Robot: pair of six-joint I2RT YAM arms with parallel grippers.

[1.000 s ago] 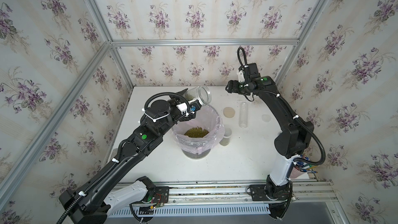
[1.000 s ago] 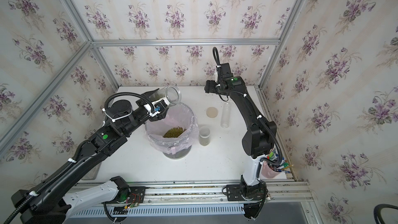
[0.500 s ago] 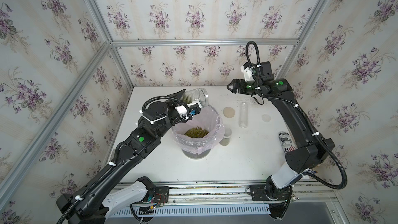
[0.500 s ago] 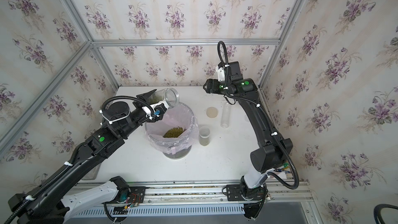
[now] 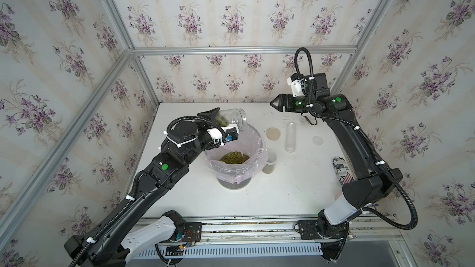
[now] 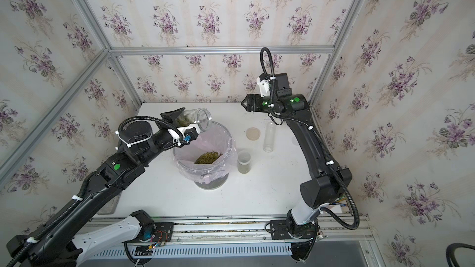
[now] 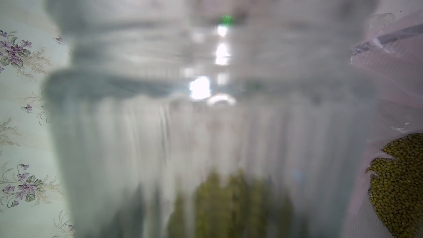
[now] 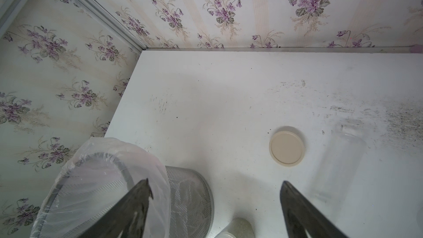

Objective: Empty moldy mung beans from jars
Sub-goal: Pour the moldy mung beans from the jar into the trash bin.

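Clear ribbed jar (image 5: 232,119), mung beans (image 5: 222,120) pooled at its base, lies tilted, gripped by the left end effector (image 5: 218,122), mouth over the lined bin (image 5: 261,142). Right end effector (image 5: 273,104) gapes empty above the tabletop (image 5: 282,188).

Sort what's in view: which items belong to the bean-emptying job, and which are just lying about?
Job:
- tilted jar
- mung beans
- lined bin
- small jar beside the bin
- tall empty jar
- tan lid
- whitish lid

Lying about:
- printed can
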